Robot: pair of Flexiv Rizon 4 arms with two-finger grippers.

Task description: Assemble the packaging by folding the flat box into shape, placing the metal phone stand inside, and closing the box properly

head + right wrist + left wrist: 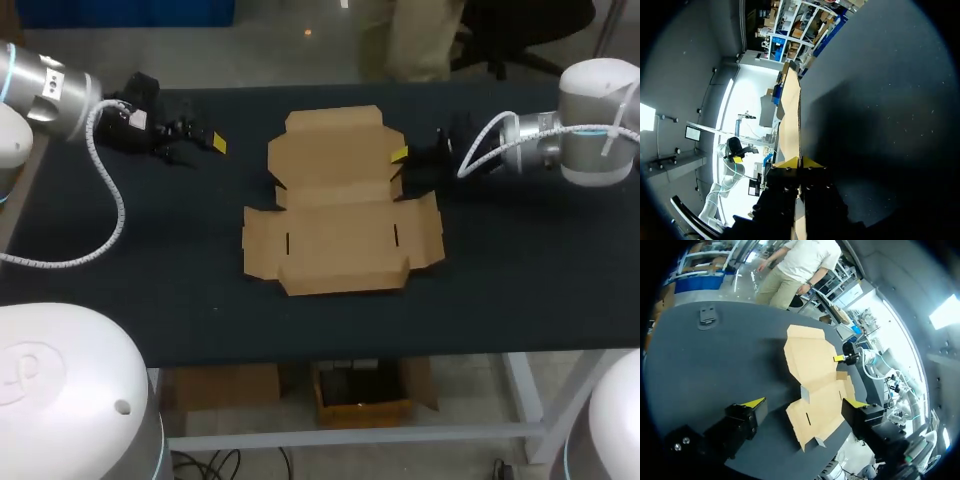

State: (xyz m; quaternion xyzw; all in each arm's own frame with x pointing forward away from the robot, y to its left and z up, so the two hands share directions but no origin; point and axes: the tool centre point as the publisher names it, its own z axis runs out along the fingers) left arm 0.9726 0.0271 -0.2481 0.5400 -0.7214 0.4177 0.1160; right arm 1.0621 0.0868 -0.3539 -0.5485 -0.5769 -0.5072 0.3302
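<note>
Middle of the table (150, 290), right gripper (800, 161) pinches the flat box (340, 210), left gripper (805, 402) spread; fold slow, base down.

flat box (340, 215): brown cardboard, unfolded, lying open | we hold its side flap pinched in our right gripper (799, 161)
</note>
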